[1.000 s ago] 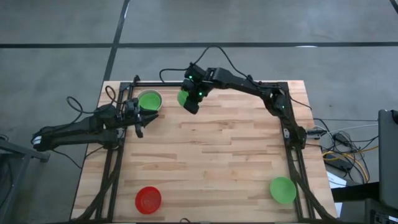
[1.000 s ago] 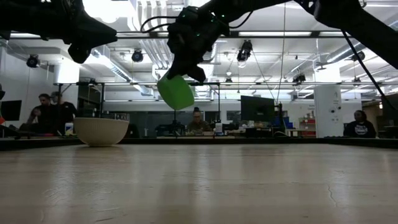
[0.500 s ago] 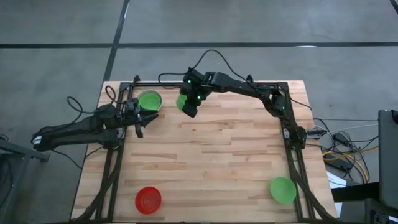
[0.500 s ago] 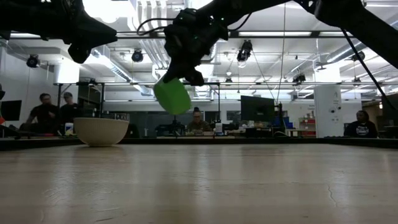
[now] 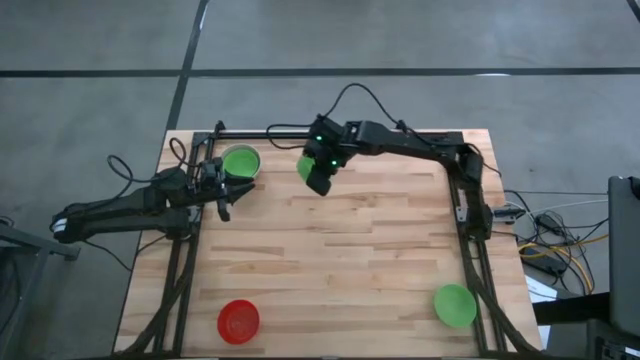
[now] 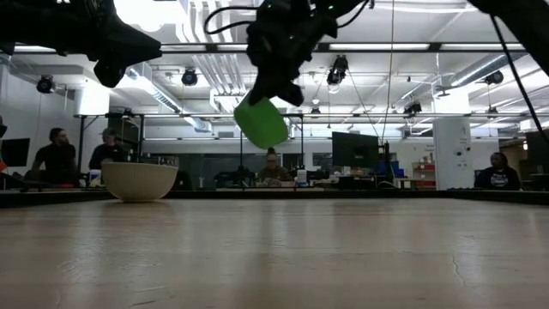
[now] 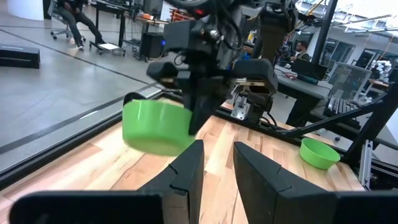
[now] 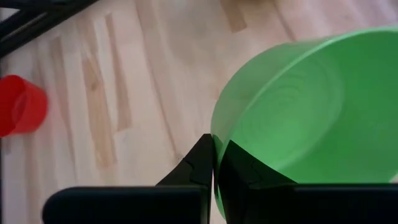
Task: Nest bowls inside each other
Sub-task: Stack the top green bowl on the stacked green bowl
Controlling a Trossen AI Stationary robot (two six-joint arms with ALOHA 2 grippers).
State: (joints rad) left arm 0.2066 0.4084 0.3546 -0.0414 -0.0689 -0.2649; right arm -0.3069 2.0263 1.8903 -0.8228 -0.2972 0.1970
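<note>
One green bowl [image 5: 304, 168] hung pinched by its rim in your right gripper [image 5: 318, 180], just beside the stack [image 5: 241, 161], a green bowl inside the whitish one. Your left gripper [image 5: 222, 207], jaws parted, held nothing. Red bowl [image 5: 239, 320] and another green bowl [image 5: 455, 305] sat well away, un-nested.

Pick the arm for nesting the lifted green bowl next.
Right. Its end effector is shut on the rim of the small green plastic bowl, held above the table. The left end effector holds nothing, sitting beside the stacked green-in-white bowl.
</note>
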